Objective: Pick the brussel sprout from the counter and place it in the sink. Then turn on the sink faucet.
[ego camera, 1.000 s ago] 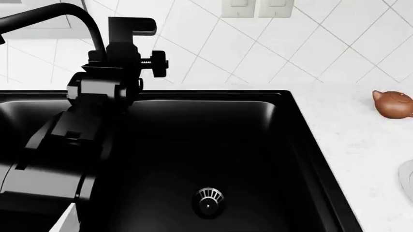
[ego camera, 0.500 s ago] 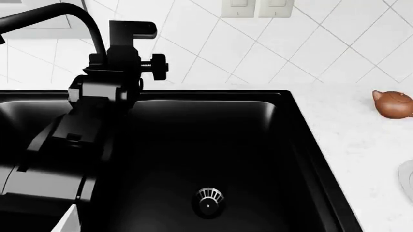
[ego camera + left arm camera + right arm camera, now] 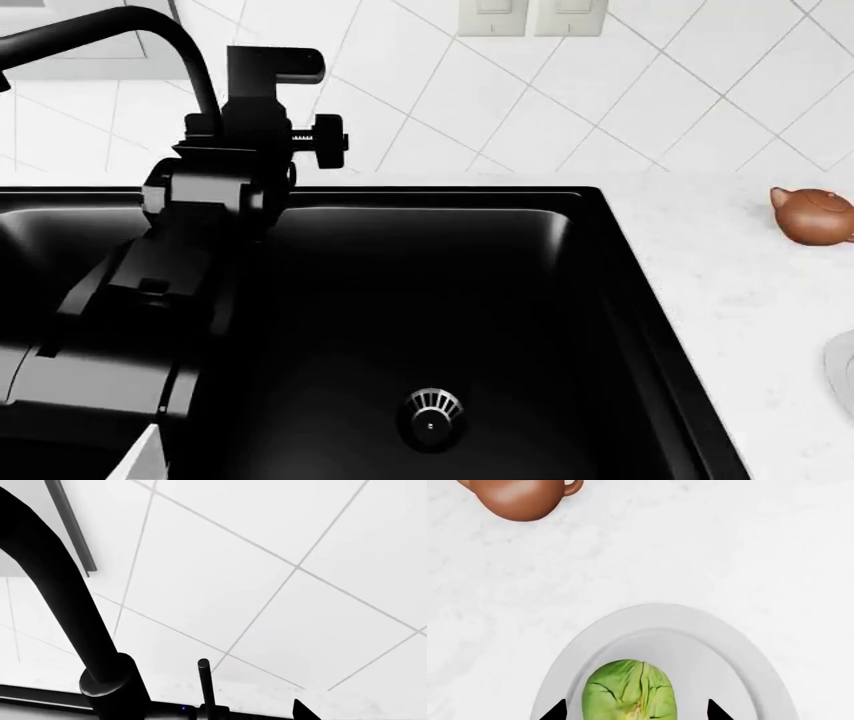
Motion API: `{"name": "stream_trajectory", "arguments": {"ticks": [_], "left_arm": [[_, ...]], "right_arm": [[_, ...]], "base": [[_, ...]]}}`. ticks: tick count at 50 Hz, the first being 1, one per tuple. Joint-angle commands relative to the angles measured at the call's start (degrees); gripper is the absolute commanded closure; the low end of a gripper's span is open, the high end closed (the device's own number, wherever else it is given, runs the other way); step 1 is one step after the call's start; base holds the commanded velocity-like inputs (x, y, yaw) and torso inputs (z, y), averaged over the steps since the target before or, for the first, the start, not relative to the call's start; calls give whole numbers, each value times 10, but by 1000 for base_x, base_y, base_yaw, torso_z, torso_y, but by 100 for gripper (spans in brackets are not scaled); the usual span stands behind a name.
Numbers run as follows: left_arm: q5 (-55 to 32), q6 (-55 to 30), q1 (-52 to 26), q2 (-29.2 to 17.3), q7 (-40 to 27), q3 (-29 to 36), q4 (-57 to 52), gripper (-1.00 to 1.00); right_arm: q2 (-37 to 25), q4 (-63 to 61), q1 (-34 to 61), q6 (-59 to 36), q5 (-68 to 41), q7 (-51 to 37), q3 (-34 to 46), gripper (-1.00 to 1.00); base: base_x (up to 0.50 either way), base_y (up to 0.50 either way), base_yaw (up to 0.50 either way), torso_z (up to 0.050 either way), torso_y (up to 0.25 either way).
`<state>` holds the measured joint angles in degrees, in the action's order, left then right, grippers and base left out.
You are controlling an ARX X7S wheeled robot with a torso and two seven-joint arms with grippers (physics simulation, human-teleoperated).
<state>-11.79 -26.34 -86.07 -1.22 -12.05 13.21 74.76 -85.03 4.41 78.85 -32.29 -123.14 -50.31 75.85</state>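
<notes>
Right gripper (image 3: 630,711) hangs over the brussel sprout (image 3: 627,690), a black fingertip (image 3: 554,712) showing on either side, apart from it. Sprout sits on a white plate (image 3: 720,655); brown teapot (image 3: 520,497) well off on the counter (image 3: 727,545).

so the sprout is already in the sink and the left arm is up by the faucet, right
Not quite. The right wrist view shows the brussel sprout on a white plate on the counter, not in the sink. The left arm is up by the sink faucet.

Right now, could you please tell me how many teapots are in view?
1: the brown teapot sits on the white counter, right of the sink. Others may be out of view.
</notes>
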Motion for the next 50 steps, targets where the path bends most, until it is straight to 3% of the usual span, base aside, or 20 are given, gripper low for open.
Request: {"name": "stream_trajectory", "arguments": {"ticks": [1,14,15,29,35,39,42,47,50], "left_arm": [[14,11,2,12,11,-9,2,-100],[10,11,4,11,11,-4,2,-100],[12,11,4,11,11,-6,2,-100],[21,9,0,12,14,-14,2,-100],[27,8,0,11,14,-19,2,-100],[27,9,-1,11,15,-20,2,-100],[35,9,-2,11,17,-28,2,-100],[36,8,-5,12,16,-29,2,-100],[22,9,-6,12,13,-14,2,-100]], "right_arm": [[29,17,-18,18,16,25,-8,-100],[37,28,-30,31,14,33,-4,-100],[36,26,-29,34,15,31,-5,100],[21,-9,-1,15,21,16,-29,100],[-9,-133,115,-107,5,-85,-120,100],[41,-173,204,-197,-51,-171,-173,100],[97,-181,230,-211,-94,-192,-179,100],[196,-169,221,-201,-85,-172,-167,100],[286,-129,217,-198,-65,-138,-155,100]], "base": [[0,0,0,0,0],[0,0,0,0,0],[0,0,0,0,0],[0,0,0,0,0],[0,0,0,0,0],[0,0,0,0,0],[0,0,0,0,0],[0,0,0,0,0],[0,0,0,0,0]]}}
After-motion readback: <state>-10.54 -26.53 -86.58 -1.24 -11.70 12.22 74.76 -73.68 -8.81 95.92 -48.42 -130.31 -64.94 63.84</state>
